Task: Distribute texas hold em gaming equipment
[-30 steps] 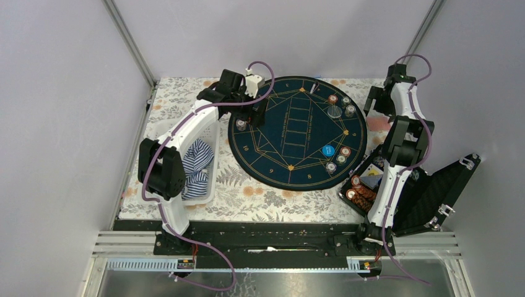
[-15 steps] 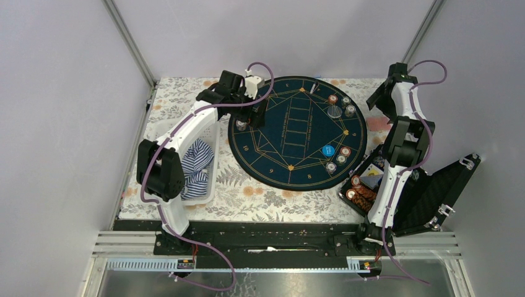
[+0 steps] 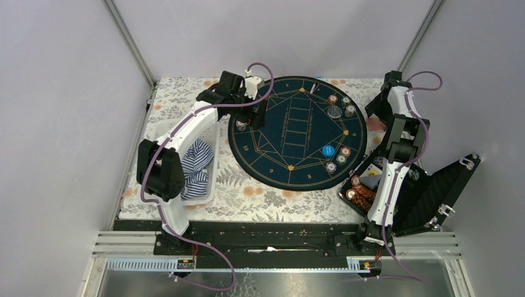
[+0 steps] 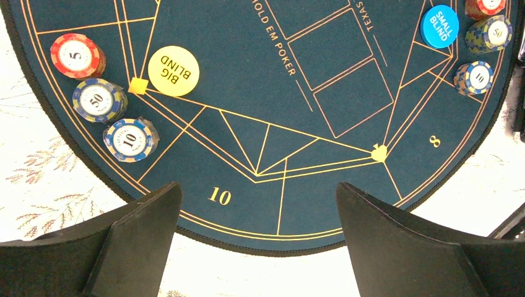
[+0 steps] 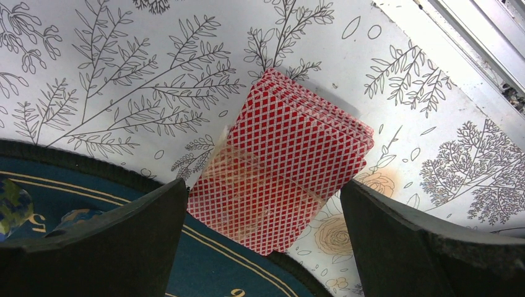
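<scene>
On the round dark mat (image 4: 322, 124), my left gripper (image 4: 258, 192) hangs open above the left rim with nothing between its fingers. Three chip stacks sit at the mat's left edge: red (image 4: 77, 55), grey-blue (image 4: 99, 100) and blue-white (image 4: 130, 140). Beside them lies the yellow disc (image 4: 173, 70). The blue disc (image 4: 439, 26) and more chips (image 4: 473, 77) lie across the mat. My right gripper (image 5: 263, 189) is open over a red-backed deck of cards (image 5: 282, 164). The deck lies at the mat's rim, mostly on the floral cloth. From above, my left gripper (image 3: 255, 117) and right gripper (image 3: 376, 108) are at opposite sides of the mat.
A white basket (image 3: 213, 162) holding a striped cloth (image 3: 197, 168) stands left of the mat. An open black case (image 3: 433, 189) with chips (image 3: 358, 189) and cards (image 3: 373, 177) sits at the near right. Further chip stacks (image 3: 342, 104) stand on the mat's far right.
My right wrist has shifted slightly at the far right of the mat, over the deck. The left arm has not moved.
</scene>
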Tool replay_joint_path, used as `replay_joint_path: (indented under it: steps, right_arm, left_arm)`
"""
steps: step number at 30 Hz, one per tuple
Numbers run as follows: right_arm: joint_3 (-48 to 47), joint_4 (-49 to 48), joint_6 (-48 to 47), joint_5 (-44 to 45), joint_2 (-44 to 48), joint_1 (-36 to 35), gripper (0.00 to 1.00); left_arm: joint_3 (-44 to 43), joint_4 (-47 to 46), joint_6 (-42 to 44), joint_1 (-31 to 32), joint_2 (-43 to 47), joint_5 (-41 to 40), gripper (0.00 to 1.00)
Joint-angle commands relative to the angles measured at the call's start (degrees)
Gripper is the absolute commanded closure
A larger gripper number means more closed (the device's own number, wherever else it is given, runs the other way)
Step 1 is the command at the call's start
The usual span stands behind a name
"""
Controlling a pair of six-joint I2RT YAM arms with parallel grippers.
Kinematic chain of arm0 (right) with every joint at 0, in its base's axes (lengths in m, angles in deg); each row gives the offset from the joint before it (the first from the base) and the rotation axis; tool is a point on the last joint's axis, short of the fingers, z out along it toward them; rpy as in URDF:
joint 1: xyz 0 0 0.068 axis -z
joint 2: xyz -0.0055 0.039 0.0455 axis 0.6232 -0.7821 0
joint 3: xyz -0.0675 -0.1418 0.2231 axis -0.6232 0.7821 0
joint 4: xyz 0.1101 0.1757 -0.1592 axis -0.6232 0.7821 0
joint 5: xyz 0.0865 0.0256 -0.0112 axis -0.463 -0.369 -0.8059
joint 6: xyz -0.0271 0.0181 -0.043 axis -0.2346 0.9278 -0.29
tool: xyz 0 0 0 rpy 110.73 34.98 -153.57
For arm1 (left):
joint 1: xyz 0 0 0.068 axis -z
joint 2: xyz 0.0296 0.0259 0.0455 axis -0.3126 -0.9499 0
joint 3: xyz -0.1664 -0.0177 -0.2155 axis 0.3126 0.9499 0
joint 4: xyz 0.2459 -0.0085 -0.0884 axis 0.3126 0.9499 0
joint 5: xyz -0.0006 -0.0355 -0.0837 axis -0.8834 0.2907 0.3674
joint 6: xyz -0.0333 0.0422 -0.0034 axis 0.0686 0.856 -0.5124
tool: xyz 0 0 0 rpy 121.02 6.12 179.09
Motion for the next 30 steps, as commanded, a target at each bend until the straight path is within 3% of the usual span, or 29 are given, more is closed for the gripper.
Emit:
replay_joint_path:
  steps: [1, 19, 30]
  right_arm:
    - [-1.29, 0.78, 1.39, 1.49, -1.21, 0.93, 0.0]
    - [1.45, 0.05, 1.32, -3.42, -1.16, 1.88, 0.01]
    - [0.92, 0.3, -9.6, -7.04, -0.49, 1.97, 0.31]
  left_arm:
    - [-0.15, -1.66, -0.24, -0.17, 2.82, 0.8, 0.01]
    - [-0.72, -1.68, -0.49, -0.13, 2.41, 0.84, 0.01]
    - [-0.43, -1.66, -0.45, -0.16, 2.88, 0.95, 0.01]
